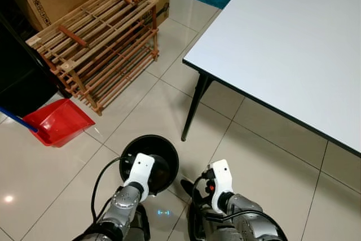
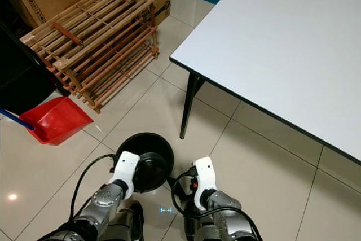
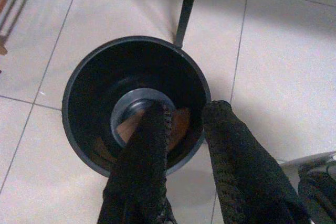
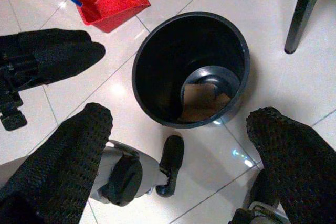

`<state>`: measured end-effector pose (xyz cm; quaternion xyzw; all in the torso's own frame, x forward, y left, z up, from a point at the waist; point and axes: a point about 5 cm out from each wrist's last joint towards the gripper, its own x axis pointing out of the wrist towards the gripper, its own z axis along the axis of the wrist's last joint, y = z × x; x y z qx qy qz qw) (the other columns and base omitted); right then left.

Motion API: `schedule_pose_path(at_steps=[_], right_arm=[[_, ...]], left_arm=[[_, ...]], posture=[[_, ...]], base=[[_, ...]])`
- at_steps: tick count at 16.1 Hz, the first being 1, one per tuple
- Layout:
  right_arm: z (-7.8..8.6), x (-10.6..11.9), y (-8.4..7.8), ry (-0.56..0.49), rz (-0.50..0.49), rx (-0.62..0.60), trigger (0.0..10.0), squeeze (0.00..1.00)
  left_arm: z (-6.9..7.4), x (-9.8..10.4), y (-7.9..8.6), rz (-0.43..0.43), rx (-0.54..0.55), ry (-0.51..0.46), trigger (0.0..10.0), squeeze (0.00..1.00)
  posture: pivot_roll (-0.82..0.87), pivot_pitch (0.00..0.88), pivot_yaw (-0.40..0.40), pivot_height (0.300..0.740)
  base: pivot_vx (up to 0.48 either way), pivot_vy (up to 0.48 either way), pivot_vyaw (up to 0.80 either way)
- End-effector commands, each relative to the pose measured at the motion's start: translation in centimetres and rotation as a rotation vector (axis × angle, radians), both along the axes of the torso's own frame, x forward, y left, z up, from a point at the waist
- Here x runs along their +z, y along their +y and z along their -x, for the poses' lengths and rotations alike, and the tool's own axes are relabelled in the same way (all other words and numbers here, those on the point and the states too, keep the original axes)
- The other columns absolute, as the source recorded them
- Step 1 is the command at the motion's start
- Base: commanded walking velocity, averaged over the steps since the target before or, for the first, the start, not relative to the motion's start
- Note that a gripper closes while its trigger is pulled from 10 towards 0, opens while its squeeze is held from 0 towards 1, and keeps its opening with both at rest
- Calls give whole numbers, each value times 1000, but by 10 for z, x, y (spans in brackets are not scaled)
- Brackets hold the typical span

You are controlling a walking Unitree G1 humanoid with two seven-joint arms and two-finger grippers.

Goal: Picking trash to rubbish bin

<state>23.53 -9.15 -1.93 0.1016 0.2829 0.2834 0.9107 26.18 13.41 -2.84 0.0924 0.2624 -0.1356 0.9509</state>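
Both silver forearms fill the lower edge of the left eye view, the left claw [image 1: 151, 169] over the black rubbish bin [image 1: 161, 146] on the tiled floor [image 1: 265, 167], the right claw [image 1: 189, 185] low beside it. A white table [image 1: 282, 38] stands to the right, its black leg [image 1: 194, 103] just past the bin; a wooden rack [image 1: 96, 43] and a red dustpan [image 1: 56, 121] lie to the left. No loose trash can be made out on the floor.

From the left wrist, the 2 black fingers [image 3: 142, 156] stand a little apart with nothing between them, one reaching over the bin's rim. Brown cardboard-like trash [image 3: 178, 121] lies at the bottom of the bin.

From the right wrist, that claw's fingers [image 4: 68, 150] are spread wide and empty; the bin sits between them farther off, the same brown scrap [image 4: 202, 103] inside.

By my judgement the drop is done, and what remains is finding any further trash.
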Motion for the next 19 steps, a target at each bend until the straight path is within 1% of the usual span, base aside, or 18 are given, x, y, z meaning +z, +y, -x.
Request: schedule_pose_path(at_steps=[1, 3, 5, 6, 7, 8, 9, 11, 14, 16, 19], right_arm=[[3, -4, -4, 18, 7, -24, 10000, 0], [-4, -2, -9, -7, 42, -66, 10000, 0], [-16, -3, -33, -63, 238, -221, 10000, 0], [-19, -3, -43, -72, 303, -277, 10000, 0], [-19, -4, -48, -67, 310, -300, 10000, 0], [-18, -6, -48, -60, 322, -287, 10000, 0], [-17, -7, -49, -58, 330, -287, 10000, 0], [-12, -15, -55, -27, 354, -318, 10000, 0], [-8, -20, -62, -13, 365, -344, 10000, 0], [-6, -22, -71, 5, 368, -377, 10000, 0], [-1, -27, -77, 31, 391, -390, 10000, 0]], left_arm=[[3, -2, -1, -10, 1, 3, 10000, 0], [-1, 2, 3, -7, 30, -28, 10000, 0], [5, 0, 18, -24, 61, -48, 10000, 0], [8, -1, 23, -30, 73, -47, 10000, 0], [13, -4, 32, -38, 95, -38, 10000, 0], [17, -6, 39, -45, 118, -24, 10000, 0], [19, -7, 41, -52, 123, -23, 10000, 0], [23, -8, 54, -82, 170, -31, 10000, 0], [24, -7, 62, -115, 196, -38, 10000, 0], [25, -6, 72, -133, 218, -37, 10000, 0], [28, -8, 78, -148, 227, -18, 10000, 0]], posture=[[-38, 260, -60, 740], [-32, 250, -57, 740], [-20, 248, -53, 740], [-20, 248, -53, 740], [-13, 245, -52, 740], [-11, 244, -52, 740], [-8, 233, -52, 740], [-1, 216, -51, 740], [9, 192, -51, 740], [11, 176, -48, 740], [17, 156, -49, 740]], base=[[0, 0, 0], [0, 0, 0], [0, 0, 0], [0, 0, 0], [0, 0, 0], [0, 0, 0], [0, 0, 0], [0, 0, 0], [0, 0, 0], [0, 0, 0], [0, 0, 0]])
